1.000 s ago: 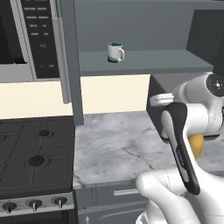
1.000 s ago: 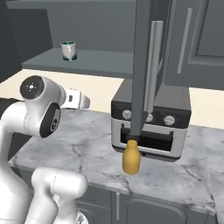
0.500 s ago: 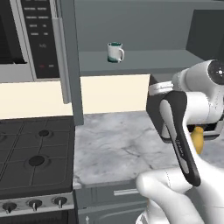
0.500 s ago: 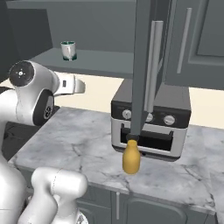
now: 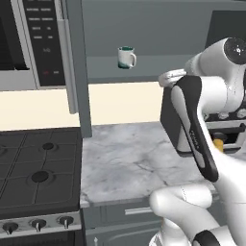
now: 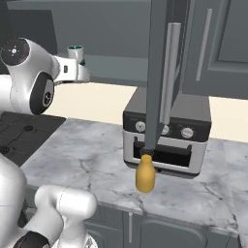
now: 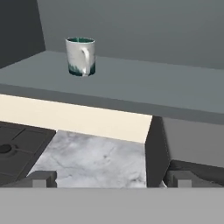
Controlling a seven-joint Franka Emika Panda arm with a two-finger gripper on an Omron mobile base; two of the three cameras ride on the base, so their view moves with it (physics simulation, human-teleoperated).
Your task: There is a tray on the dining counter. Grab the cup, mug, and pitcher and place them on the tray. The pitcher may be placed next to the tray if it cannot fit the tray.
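Gripper: in my hand view I see the gripper (image 7: 109, 178) with its two dark finger tips (image 7: 41, 177) spread wide at the bottom corners, nothing between them.
Mug: the mug (image 7: 80, 56) stands upright on the grey shelf (image 7: 144, 89), handle turned toward my camera, teal rim showing; it sits up and left of the gripper, well apart from it. From the left base view I see the same mug (image 5: 126, 57) on the shelf just right of the open cabinet door (image 5: 77, 67).
Pitcher: the pitcher (image 6: 145, 173) stands upright on the marble tabletop (image 6: 92, 160), just in front of the toaster oven (image 6: 168, 133). In the left base view I catch a sliver of yellow (image 5: 218, 144) behind my arm.
Arm: the arm (image 5: 206, 96) is raised at shelf height; in the right base view its wrist (image 6: 68, 70) points toward the mug (image 6: 75, 50) and overlaps it, so I cannot tell the gap there.
Stove: the gas stove (image 5: 33, 173) lies left of the tabletop, with the microwave (image 5: 29, 43) above it.
Cabinet: a tall handle (image 6: 168, 72) hangs on the door edge above the toaster oven.
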